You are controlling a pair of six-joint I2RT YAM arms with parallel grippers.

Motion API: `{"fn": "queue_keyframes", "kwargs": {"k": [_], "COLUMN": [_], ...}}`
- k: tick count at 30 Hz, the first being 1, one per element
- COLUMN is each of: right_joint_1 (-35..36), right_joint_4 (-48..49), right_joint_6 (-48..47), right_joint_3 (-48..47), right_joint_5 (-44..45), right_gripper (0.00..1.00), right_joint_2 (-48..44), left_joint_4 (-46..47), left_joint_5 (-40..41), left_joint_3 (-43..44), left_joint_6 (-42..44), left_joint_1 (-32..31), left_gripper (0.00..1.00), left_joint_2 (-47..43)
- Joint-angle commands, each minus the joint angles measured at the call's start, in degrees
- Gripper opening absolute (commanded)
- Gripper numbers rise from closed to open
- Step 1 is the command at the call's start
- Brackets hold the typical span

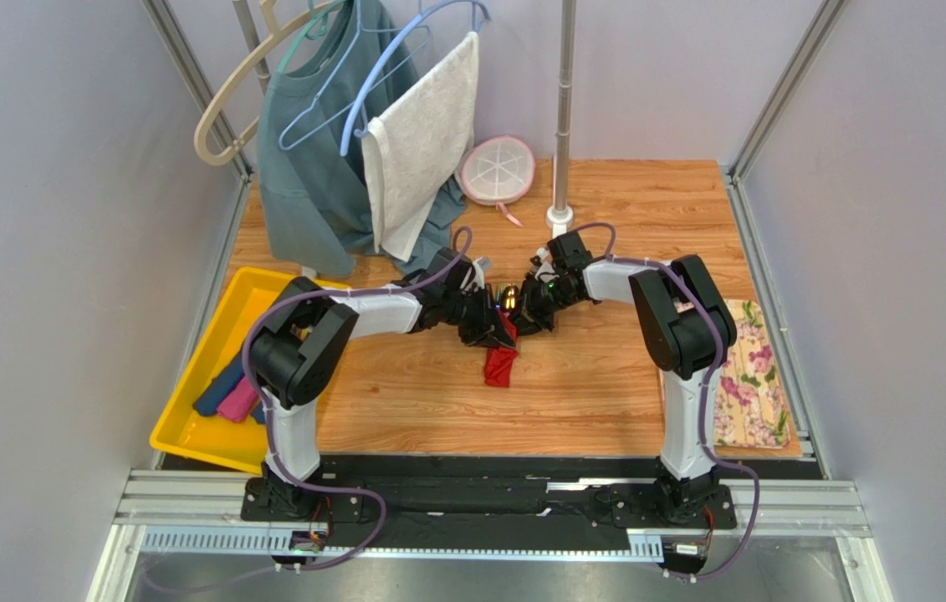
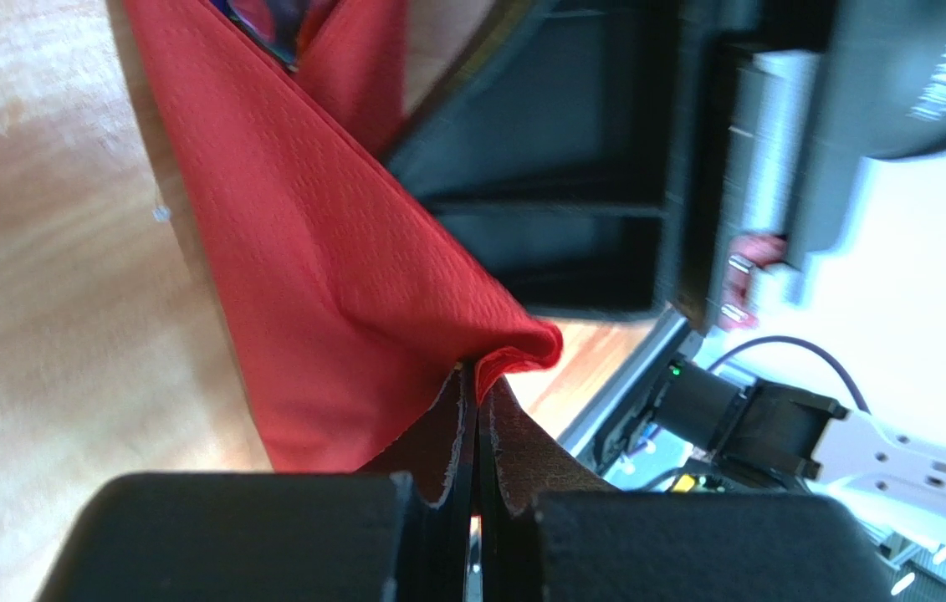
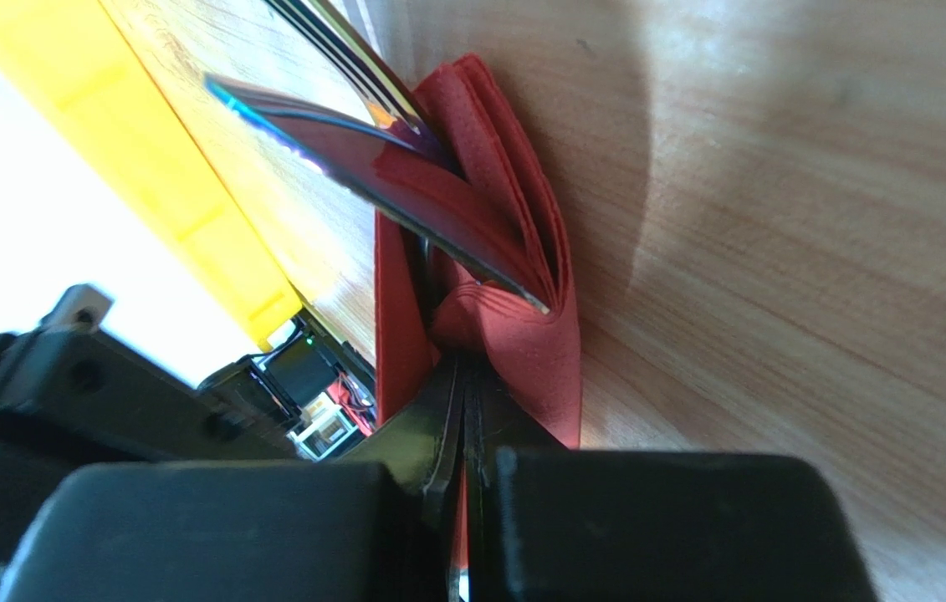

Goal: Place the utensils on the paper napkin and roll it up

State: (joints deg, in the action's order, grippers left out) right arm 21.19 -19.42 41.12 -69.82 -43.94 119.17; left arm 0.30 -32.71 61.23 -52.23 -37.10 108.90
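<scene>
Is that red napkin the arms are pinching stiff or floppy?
Probably floppy: the paper napkin sags in soft folds from the left end effector. Likely light and easily torn, since it looks thin and creased. The utensils may slip out; they poke from its open fold.
</scene>
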Motion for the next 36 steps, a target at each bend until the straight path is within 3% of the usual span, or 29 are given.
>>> {"fn": "queue_keyframes", "kwargs": {"k": [1,8,18,26,31,36], "right_joint_1": [0.2,0.3,-1.0,-3.3,-3.3,-3.3], "right_joint_4": [-4.5,-4.9,-14.1,-22.6,-23.4,-22.2], "right_joint_6": [-1.2,-1.5,-9.0,-14.2,-14.1,-14.0], "right_joint_3": [0.9,0.6,-6.5,-15.1,-13.8,-11.2], "right_joint_5": [9.2,9.0,8.0,7.7,5.6,6.6], "right_gripper": [0.0,0.0,0.0,0.09,0.19,0.27], "right_joint_2": [3.1,3.3,0.8,-3.6,-4.9,-4.0], "left_joint_4": [3.3,4.5,3.2,2.3,1.5,1.5], "left_joint_5": [-1.4,-0.3,0.9,1.9,2.7,2.9], "left_joint_3": [-0.2,-1.7,-2.6,-2.6,-2.2,-2.2], "left_joint_6": [-1.0,-0.9,-1.8,-0.6,1.1,2.1], "left_joint_1": [-1.0,-1.0,-0.9,-0.7,-0.8,-0.8], "left_gripper": [0.0,0.0,0.13,0.15,0.18,0.28], "left_joint_2": [2.3,5.2,9.5,10.6,10.4,10.4]}}
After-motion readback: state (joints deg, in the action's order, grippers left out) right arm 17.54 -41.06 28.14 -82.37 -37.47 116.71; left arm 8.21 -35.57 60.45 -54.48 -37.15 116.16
